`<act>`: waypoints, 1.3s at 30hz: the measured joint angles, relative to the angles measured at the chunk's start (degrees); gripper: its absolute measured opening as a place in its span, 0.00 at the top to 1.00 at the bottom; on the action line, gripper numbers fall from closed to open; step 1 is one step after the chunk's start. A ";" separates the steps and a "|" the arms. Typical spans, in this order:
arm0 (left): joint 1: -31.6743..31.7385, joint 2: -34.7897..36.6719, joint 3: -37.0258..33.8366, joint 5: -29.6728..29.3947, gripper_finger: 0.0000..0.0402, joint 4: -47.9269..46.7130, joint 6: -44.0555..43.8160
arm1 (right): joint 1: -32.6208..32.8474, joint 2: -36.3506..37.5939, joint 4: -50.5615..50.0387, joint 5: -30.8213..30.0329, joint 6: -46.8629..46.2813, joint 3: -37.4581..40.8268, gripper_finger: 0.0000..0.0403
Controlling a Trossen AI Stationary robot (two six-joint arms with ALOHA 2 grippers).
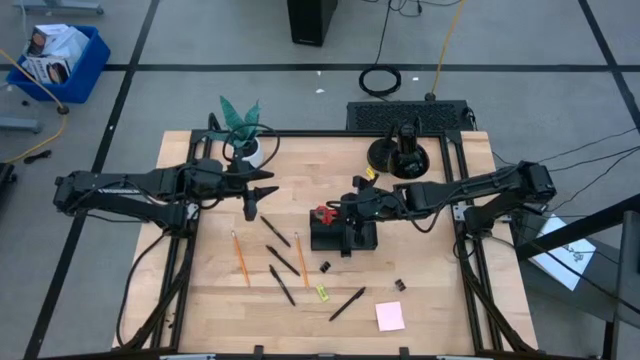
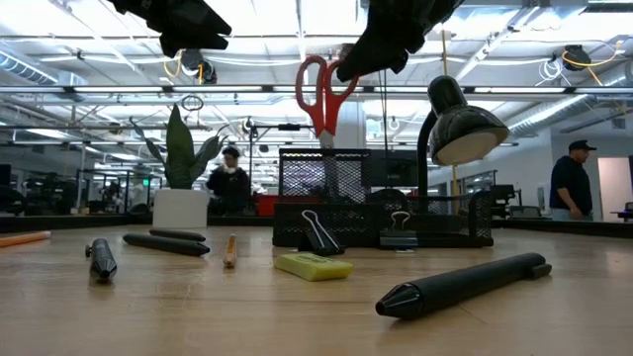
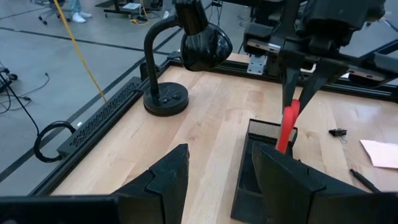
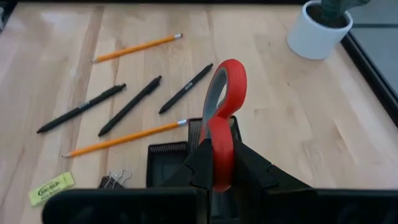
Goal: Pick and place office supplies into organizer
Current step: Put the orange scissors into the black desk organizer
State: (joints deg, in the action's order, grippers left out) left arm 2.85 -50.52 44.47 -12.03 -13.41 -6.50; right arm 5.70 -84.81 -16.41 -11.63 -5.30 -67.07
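Nearest the front edge of the pale wooden table (image 1: 430, 290) lie the pale pink square sticky-note pad (image 1: 390, 316), a slim black pen (image 1: 347, 303) and the small yellow-green piece (image 1: 322, 292), with tiny black binder clips (image 1: 400, 286) close by. A little farther in, more black pens (image 1: 283, 260) and two thin orange pencils (image 1: 240, 258) are scattered to the left of the low black mesh organizer (image 1: 330, 236) at the table's middle.

Directly above the organizer the right gripper (image 4: 211, 163) has its jaws nearly shut on the red-handled scissors (image 2: 324, 94), clamping one handle loop; the scissors hang blades down, the tips seemingly just at or inside a compartment. So the step in hand looks like placing the scissors. The next move calls for lowering them straight until they settle upright, then opening the jaws and lifting clear without dragging the tray.

Farther left, the left gripper (image 1: 252, 200) hovers with jaws partly open and empty, near the green plant in its white pot (image 1: 246, 148). A black desk lamp (image 1: 400, 152) stands at the back.
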 joint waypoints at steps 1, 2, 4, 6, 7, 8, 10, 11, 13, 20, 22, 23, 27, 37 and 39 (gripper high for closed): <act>0.00 0.00 0.00 0.00 0.54 0.00 0.00 | 0.01 -0.19 0.05 0.10 0.00 0.00 0.94; 0.00 0.00 0.00 0.00 0.54 -0.02 0.00 | -0.01 -0.27 0.13 0.13 0.00 0.00 0.94; 0.00 0.00 0.00 0.00 0.54 -0.02 0.00 | 0.02 -0.30 -0.18 0.17 0.00 0.00 0.94; 0.00 0.00 0.00 0.00 0.54 -0.02 0.00 | 0.02 -0.45 -0.01 0.19 -0.02 0.00 0.94; 0.00 0.00 0.00 0.00 0.54 -0.02 0.02 | 0.00 -0.49 -0.12 0.23 -0.02 0.00 0.94; 0.00 0.00 0.00 0.02 0.54 -0.02 0.02 | 0.01 -0.51 -0.27 0.35 -0.02 0.00 0.94; 0.00 0.00 0.00 0.02 0.54 -0.02 0.04 | -0.01 -0.51 -0.17 1.19 -0.03 0.00 0.94; 0.00 0.00 0.00 0.01 0.54 -0.02 0.02 | -0.01 -0.51 -0.14 1.21 -0.08 0.00 0.94; 0.00 0.00 0.00 0.02 0.54 -0.02 0.02 | -0.01 -0.51 -0.12 1.19 -0.11 0.00 0.94; 0.00 0.00 0.00 0.02 0.54 -0.04 0.02 | -0.01 -0.51 -0.19 1.24 -0.84 0.00 0.94; 0.00 0.00 0.00 0.04 0.54 -0.04 0.03 | -0.01 -0.51 -0.35 1.28 -1.04 0.00 0.94; 0.00 0.00 0.00 0.04 0.54 -0.04 0.04 | -0.01 -0.51 -0.44 1.32 -1.09 0.00 0.94; 0.00 0.00 0.00 0.05 0.54 -0.04 0.03 | -0.01 -0.51 -0.56 1.37 -1.11 0.00 0.94; 0.00 0.00 0.00 0.11 0.54 -0.04 0.02 | -0.09 -0.51 -2.05 1.49 -3.11 0.00 0.84; 0.00 0.00 0.00 0.15 0.54 -0.06 0.02 | -0.07 -0.51 -2.13 1.48 -3.11 0.00 0.84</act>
State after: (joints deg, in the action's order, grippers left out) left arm 2.85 -50.52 44.47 -11.88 -13.47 -6.48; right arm 5.63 -85.32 -18.55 -10.15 -8.41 -67.07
